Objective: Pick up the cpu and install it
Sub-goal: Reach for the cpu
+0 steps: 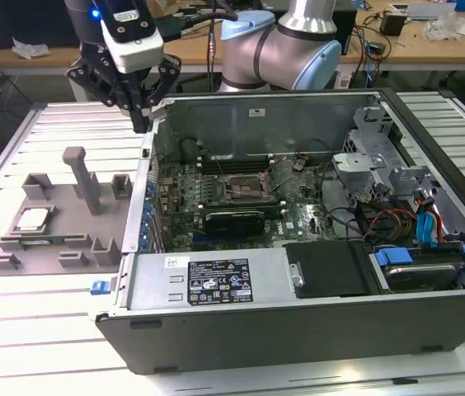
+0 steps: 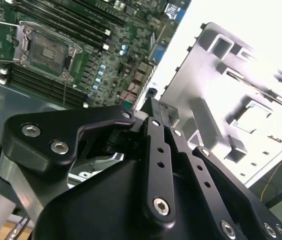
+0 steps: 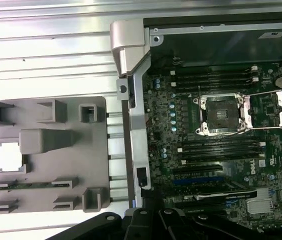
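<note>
The ribbed, pale metal worktop (image 1: 43,330) carries an open computer case (image 1: 298,330) of dark grey sheet steel, lying on its side. Just inside its nearest wall sit a silver power-supply box (image 1: 208,280) with a printed label and a matte black rectangular cover (image 1: 331,268). Beyond them lies the green motherboard (image 1: 298,216), dense with small parts. At its middle is a square socket (image 3: 221,115) with a bright metal frame folded out beside it.

In the exterior view, at nine o'clock from the case, a flat grey plastic fixture plate (image 1: 59,239) with raised blocks and an upright post rests on the worktop. The cpu (image 1: 33,219), a small flat square chip with a shiny silver top, lies in a square recess of that plate, well apart from the socket.

At about eleven o'clock from the socket, the black, jointed metal fingers (image 1: 138,111) hang tips-down above the case's far corner, near the fixture. They are pressed together and hold nothing. They hang from a white-and-black wrist on a silver-and-pale-blue arm (image 1: 298,41) that reaches in from one o'clock. Farthest off stands a wooden bench (image 1: 430,45) strewn with cables.
</note>
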Tool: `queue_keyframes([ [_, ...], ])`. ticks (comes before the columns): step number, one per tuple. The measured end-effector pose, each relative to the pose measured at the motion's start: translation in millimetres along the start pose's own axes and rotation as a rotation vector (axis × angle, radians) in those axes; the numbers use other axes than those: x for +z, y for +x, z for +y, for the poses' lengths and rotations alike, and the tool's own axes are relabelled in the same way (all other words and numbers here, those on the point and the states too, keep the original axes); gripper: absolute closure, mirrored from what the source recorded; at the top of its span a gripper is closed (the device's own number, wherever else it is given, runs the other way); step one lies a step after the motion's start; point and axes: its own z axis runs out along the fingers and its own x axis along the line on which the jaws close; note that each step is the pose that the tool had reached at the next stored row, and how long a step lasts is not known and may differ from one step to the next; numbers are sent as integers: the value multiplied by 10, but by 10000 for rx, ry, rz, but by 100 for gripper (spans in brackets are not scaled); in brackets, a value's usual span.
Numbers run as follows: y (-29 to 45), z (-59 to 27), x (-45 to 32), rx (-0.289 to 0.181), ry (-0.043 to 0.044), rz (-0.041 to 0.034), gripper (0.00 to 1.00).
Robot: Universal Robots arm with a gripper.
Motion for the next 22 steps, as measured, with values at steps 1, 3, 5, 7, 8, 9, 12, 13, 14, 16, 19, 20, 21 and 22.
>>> queue_keyframes([
  [1,18,-1,0,0,0,-2,89],
  [3,62,-4,-2,1,-1,-8,89],
  [5,98,-7,-3,0,-1,-13,89],
  [7,138,-10,-4,0,-1,-17,89],
  [8,160,-12,-5,-1,-2,-21,89],
  [9,173,-13,-5,-1,-3,-23,89],
  [12,255,-19,-7,0,-3,-35,89],
  [13,274,-20,-8,0,-3,-38,89],
  [14,319,-24,-10,-1,-3,-45,89],
  [16,384,-28,-11,-2,-4,-55,89],
  [19,474,-35,-14,-2,-5,-69,89],
  [20,495,-36,-15,-1,-6,-72,89],
  [21,520,-38,-16,-3,-6,-75,89],
  [22,541,-40,-16,-2,-6,-78,89],
])
